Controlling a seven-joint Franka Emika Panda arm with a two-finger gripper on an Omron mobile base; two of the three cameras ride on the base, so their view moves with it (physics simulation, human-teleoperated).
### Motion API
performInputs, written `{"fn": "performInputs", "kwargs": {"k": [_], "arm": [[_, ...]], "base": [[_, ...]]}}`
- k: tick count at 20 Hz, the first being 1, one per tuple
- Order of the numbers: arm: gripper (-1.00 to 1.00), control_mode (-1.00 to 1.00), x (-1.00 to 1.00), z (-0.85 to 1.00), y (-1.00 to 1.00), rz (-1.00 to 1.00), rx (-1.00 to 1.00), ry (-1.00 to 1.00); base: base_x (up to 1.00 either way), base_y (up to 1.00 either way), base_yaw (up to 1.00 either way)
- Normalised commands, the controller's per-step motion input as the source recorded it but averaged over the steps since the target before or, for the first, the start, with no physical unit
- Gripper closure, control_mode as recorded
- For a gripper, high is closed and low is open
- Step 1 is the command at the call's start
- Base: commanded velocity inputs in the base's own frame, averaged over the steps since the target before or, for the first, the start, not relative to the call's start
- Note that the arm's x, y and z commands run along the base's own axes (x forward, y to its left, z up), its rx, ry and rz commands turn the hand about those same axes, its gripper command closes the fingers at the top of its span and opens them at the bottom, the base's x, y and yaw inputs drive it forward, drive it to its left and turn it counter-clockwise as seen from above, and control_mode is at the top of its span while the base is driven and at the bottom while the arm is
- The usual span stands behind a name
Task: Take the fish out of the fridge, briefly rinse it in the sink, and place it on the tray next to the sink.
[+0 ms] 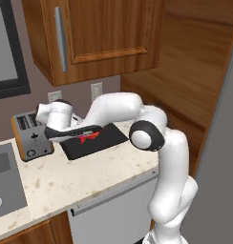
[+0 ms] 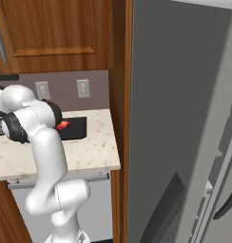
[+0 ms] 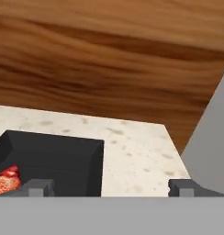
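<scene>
Fish lies on the black tray, near the tray's middle; in the hand view its red body sits at the left edge. Hand is released, fingertips spread wide with nothing between them, hovering low just over the tray. Placement looks done, so the step in hand is judged to be the retreat: lift straight up off the tray before swinging, so a fingertip does not catch the spiky fins or drag the fish toward the tray's edge. Tray sits at the back of the desk, toward the right end. Toaster stands just left of the tray; sink lies at the desk's left edge. Wooden side panel and grey fridge close off the right, cabinet hangs overhead, so clearance upward is limited.
</scene>
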Motion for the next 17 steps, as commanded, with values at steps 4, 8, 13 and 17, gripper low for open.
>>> {"fn": "performInputs", "kwargs": {"k": [4, 8, 13, 17], "arm": [[-1.00, -1.00, -1.00, 0.37, -0.80, 0.00, 0.03, -0.50], [-1.00, -1.00, -1.00, 0.25, -0.69, 0.00, 0.09, -0.55], [-1.00, -1.00, -1.00, 0.08, -0.42, -0.01, 0.25, -0.58], [-1.00, -1.00, -1.00, 0.93, -0.22, -0.06, 0.47, -0.58]], "base": [[0.00, 0.00, 0.00], [0.00, 0.00, 0.00], [0.00, 0.00, 0.00], [0.00, 0.00, 0.00]]}}
